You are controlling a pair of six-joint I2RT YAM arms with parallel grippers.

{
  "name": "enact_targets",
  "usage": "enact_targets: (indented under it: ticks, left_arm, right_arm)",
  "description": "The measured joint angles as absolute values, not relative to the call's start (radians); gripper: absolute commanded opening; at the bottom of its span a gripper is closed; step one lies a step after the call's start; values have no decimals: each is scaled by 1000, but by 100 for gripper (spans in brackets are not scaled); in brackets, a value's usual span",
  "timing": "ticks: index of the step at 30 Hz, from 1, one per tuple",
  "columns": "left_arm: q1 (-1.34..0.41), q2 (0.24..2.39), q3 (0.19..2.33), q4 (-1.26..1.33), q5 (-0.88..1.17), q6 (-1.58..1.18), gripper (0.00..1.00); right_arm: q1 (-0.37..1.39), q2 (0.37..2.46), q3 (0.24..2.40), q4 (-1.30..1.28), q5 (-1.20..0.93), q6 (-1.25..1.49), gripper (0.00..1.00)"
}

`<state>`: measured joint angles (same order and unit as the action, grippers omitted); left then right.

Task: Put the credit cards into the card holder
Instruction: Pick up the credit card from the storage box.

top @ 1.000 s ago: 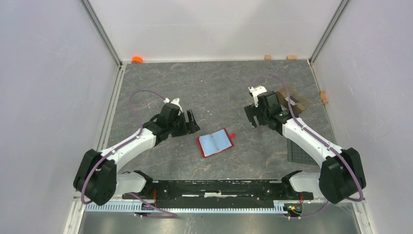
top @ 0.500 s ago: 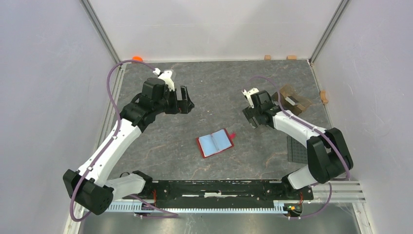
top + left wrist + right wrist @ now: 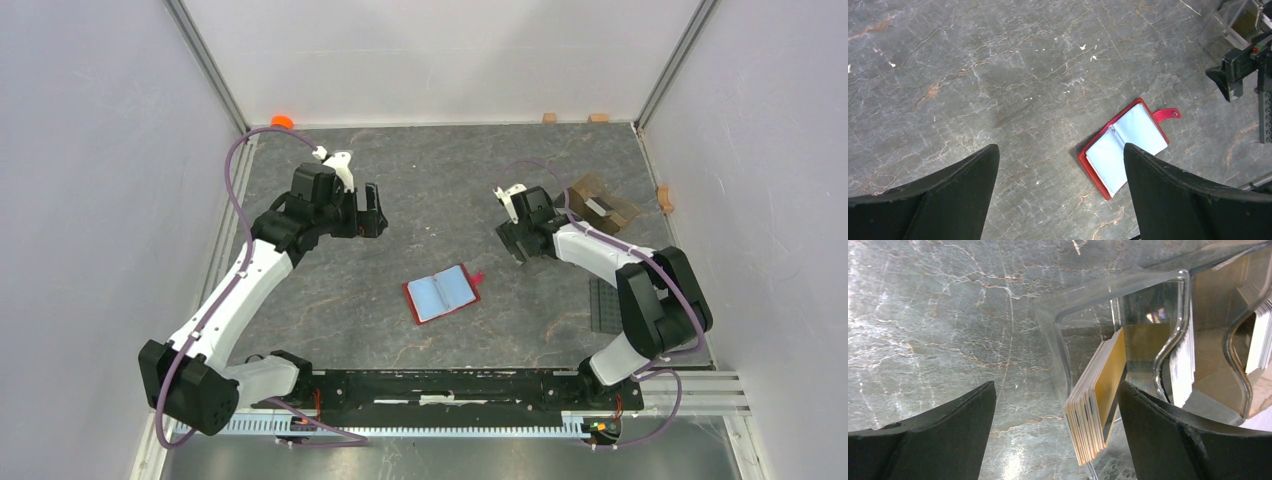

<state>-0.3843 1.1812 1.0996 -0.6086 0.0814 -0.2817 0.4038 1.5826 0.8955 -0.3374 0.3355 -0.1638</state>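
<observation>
**A grey marbled tabletop boxed in by pale walls**

We see a grey, stone-patterned tabletop (image 3: 440, 180) veined in white and rust, closed in by three plain, pale lavender walls: the back wall (image 3: 440, 50), the left wall (image 3: 90, 200) and the right wall (image 3: 770, 150). Metal corner posts (image 3: 208, 65) rise where the walls meet. Well beyond the left gripper (image 3: 372, 210), in the back left corner, sits a small orange object (image 3: 282, 122). Beyond the right gripper (image 3: 518, 240), two small tan blocks (image 3: 549, 117) lie at the foot of the back wall, and a third rests by the right wall. Nearer than that gripper, toward the right wall, lies a dark gridded mat (image 3: 605, 305). The light is soft and even, and we find a pale sheen on the stone beneath the right gripper.
</observation>
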Motion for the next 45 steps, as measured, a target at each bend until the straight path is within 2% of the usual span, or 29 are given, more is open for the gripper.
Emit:
enact_targets:
  ticks: [14, 22, 28, 45]
  left_arm:
    - [-324, 1182, 1072, -579, 108, -281, 100]
    - [-317, 1182, 1072, -573, 112, -281, 100]
    - [-314, 1182, 1072, -574, 113, -281, 100]
    - [-309, 1182, 1061, -572, 116, -281, 100]
  right_arm:
    - [403, 1523, 896, -394, 223, -166, 90]
    - [403, 1491, 896, -406, 188, -170, 80]
    - [399, 1488, 896, -406, 195, -173, 64]
    - [397, 1480, 899, -406, 226, -173, 28]
